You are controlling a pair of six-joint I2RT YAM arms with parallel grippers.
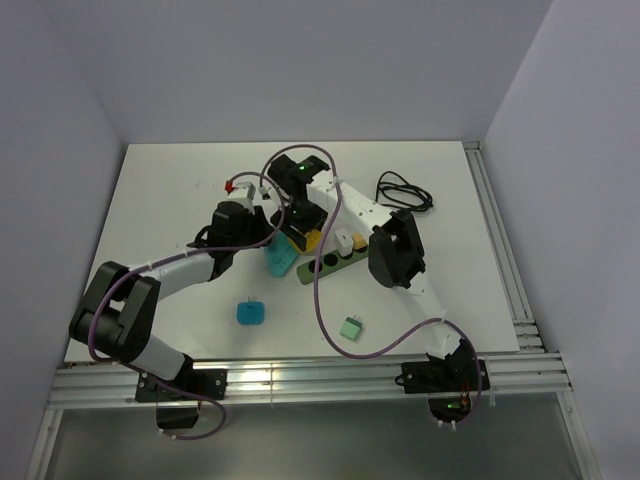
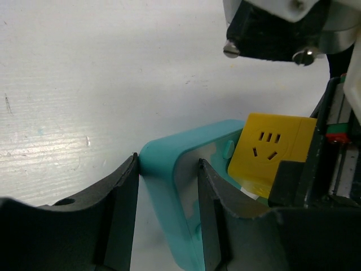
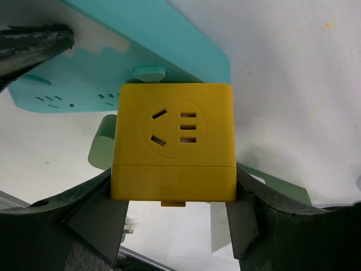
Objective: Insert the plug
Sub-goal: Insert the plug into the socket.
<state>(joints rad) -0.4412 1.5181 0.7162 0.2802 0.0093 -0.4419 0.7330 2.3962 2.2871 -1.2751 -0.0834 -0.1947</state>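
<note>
Strips: two, teal strip [image 1: 280, 261] and green strip [image 1: 337, 263].
Cubes: five, two yellow cubes [image 3: 174, 148], white cube [image 1: 345, 243], blue cube [image 1: 250, 312], green cube [image 1: 351, 326].
Left gripper [image 2: 168, 189]: clamped on the teal strip's end.
Right gripper [image 3: 175, 195]: gripping the yellow cube beside the teal strip.

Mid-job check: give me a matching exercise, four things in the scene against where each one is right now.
Things
1. yellow adapter cube
2. teal power strip
3. blue adapter
4. black cable

Places
A. lying loose towards the near edge of the table, nothing touching it
B. between the fingers of the right pincer
C. coiled at the far right of the table
D. clamped in the left pincer

Pairs: 1-B; 2-D; 3-A; 4-C
</note>
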